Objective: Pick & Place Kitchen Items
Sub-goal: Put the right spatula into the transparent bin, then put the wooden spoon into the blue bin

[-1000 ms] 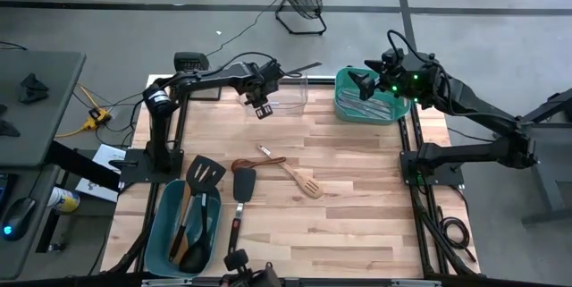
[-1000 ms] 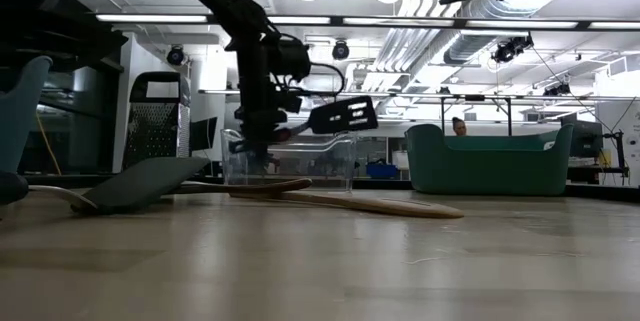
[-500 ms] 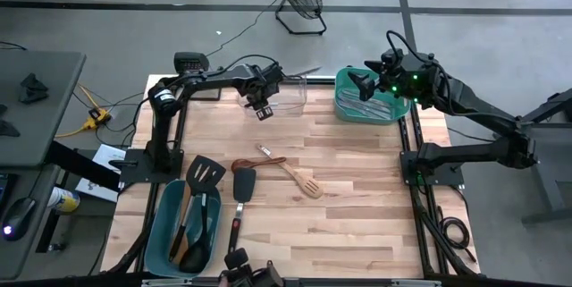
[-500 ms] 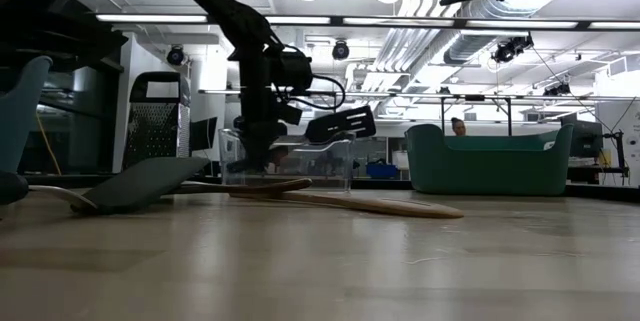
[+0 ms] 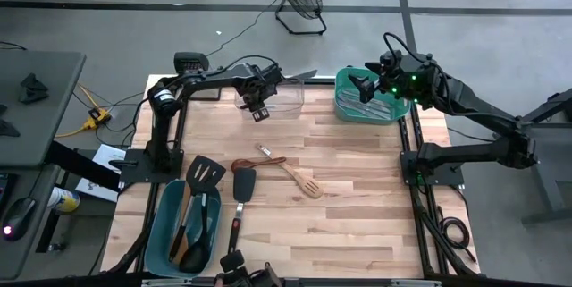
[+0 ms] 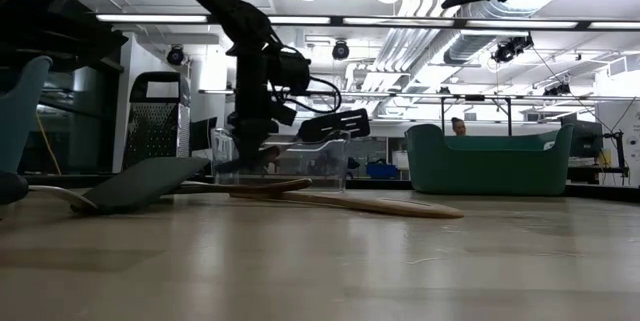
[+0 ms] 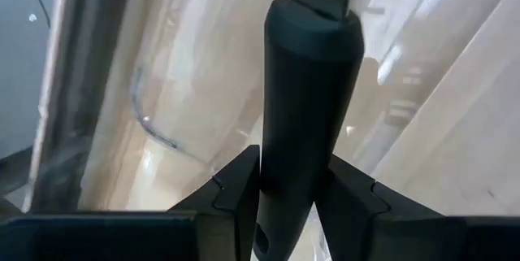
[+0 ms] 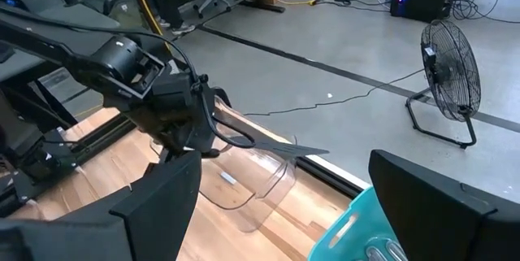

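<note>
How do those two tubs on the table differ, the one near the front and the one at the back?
The front tub is darker teal and holds long black and wooden utensils with one turner head poking over its rim; the back tub is lighter green and holds silvery metal pieces. The front one sits on the left arm's side, the back one on the right arm's. Both are rounded, open-topped containers.

The left tool [image 5: 257,99] reaches over the clear bin, fingers [image 7: 236,192] around a black turner handle; the right tool [image 5: 365,84] hovers wide apart.
</note>
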